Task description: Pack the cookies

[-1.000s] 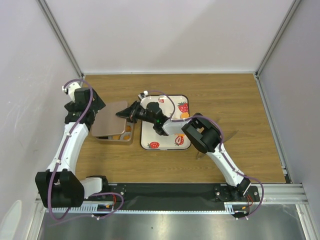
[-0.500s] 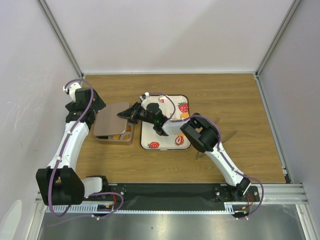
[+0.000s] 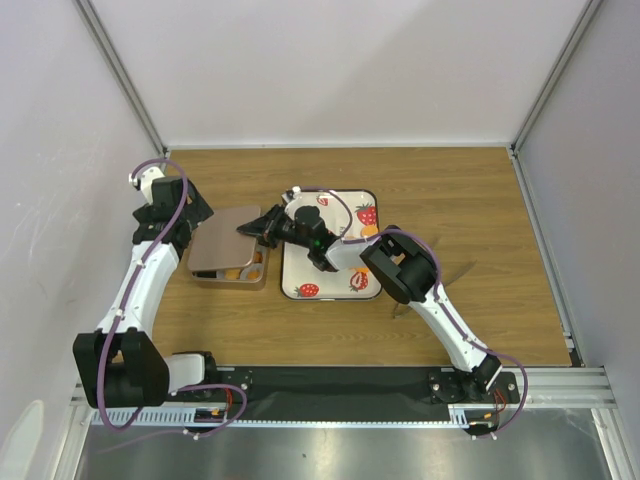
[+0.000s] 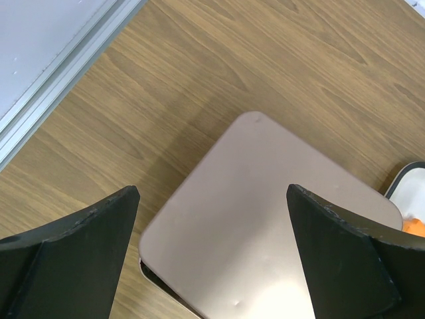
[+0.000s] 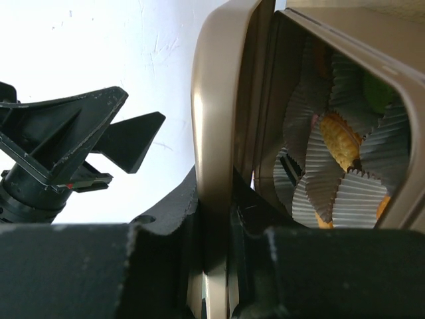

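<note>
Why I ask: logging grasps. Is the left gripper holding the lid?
No, the left gripper is open above the lid, its fingers spread wide.

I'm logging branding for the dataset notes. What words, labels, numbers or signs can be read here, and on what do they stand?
No text can be read in any view.
Tin lid: plain, no print.
Tray: strawberry pictures only, no lettering.
Paper cups in the tin: unmarked.
Coloured marks by the left arm's base: too small to read.
</note>
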Tool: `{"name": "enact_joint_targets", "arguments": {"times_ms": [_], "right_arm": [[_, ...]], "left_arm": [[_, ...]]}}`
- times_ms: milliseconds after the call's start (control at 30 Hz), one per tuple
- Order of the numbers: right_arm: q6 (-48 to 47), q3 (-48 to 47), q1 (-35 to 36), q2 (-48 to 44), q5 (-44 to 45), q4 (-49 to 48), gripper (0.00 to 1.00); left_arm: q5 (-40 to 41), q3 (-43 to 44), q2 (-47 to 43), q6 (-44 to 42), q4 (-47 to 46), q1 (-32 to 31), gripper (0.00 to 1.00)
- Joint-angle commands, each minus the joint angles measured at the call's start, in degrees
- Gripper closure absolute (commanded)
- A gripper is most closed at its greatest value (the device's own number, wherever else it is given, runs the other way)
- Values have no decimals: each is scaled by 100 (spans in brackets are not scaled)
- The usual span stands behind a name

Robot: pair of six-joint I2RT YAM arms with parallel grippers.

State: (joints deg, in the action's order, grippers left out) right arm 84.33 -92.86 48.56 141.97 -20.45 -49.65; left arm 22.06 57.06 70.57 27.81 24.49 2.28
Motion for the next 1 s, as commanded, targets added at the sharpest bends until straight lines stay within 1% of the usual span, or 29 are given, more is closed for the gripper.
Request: {"name": "enact_joint_targets", "arguments": {"times_ms": [0,233,867,967], "right_arm": [[74,-127,-13,6,-100,-318,100],[-5,-92,14,-29,-179,-256,100],[39,268,-22,-100,-196,-537,100],[101,330,-39,-108,-188,-625,98]], "left_arm": [[-71,-19,10,-109,-208,79,0],[-97,-37,10,-109,-217,105,0],[-194,-46,229,-48,-190,141,0],[-220,-46,282,-39,-182,150,0]]}}
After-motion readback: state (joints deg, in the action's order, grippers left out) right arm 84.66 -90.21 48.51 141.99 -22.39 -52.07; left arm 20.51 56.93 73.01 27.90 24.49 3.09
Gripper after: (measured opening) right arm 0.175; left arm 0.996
